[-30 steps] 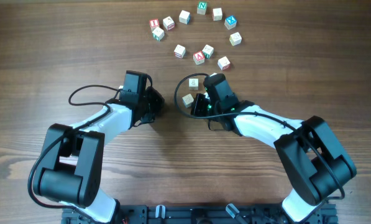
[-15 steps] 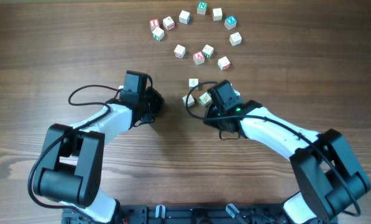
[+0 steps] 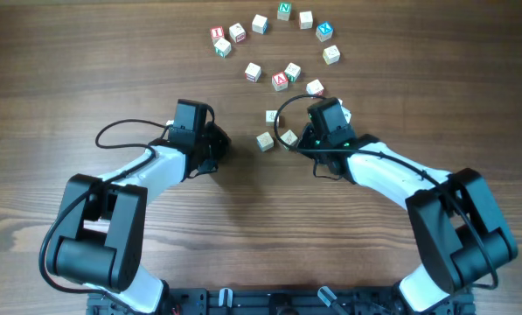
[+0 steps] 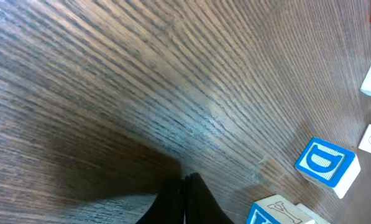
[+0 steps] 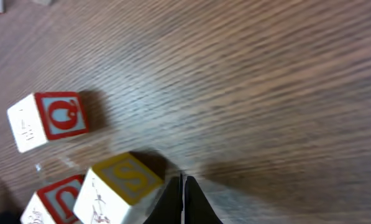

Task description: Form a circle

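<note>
Both grippers are clenched on nothing. The left gripper (image 4: 186, 198) hangs over bare table (image 4: 110, 74), with a blue D cube (image 4: 327, 163) off to its side. The right gripper (image 5: 184, 196) has its tip just beside the yellow S cube (image 5: 120, 180); I can't tell whether it touches. The cubes (image 3: 260, 24) lie at the far middle of the table: a loose arc at the top, four more inside it, and three strays (image 3: 265, 140) nearest the right arm. No ring yet. I judge them light, hard wood with smooth faces, so they should slide and twist under a nudge rather than tip. To push one, I'd press low and square on a flat face. To lift one, I'd pinch two opposite faces, not corners.
</note>
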`<control>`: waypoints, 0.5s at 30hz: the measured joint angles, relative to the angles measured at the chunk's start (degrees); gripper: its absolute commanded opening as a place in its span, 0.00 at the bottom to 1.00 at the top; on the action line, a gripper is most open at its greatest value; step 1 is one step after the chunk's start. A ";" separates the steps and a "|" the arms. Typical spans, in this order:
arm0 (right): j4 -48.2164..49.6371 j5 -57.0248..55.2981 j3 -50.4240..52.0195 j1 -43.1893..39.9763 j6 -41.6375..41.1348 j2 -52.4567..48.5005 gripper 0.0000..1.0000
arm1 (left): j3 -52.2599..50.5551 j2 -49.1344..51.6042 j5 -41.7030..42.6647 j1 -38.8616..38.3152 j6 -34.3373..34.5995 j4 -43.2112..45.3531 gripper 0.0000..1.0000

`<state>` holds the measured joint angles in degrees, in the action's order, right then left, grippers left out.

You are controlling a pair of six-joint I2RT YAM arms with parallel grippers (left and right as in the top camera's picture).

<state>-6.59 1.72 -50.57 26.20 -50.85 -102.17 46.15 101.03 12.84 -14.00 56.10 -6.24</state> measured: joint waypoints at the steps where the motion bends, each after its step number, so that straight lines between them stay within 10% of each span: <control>1: 0.72 0.50 0.00 -0.02 0.15 -0.48 0.04 | 0.00 0.00 -0.15 0.00 -0.02 0.00 0.08; 15: 4.87 2.75 -0.02 -0.02 1.22 -2.43 0.04 | 0.00 0.00 -0.17 0.00 -0.02 0.02 0.08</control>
<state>-1.72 4.47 -50.59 26.17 -49.63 -104.60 46.15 101.03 12.67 -14.00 56.07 -6.22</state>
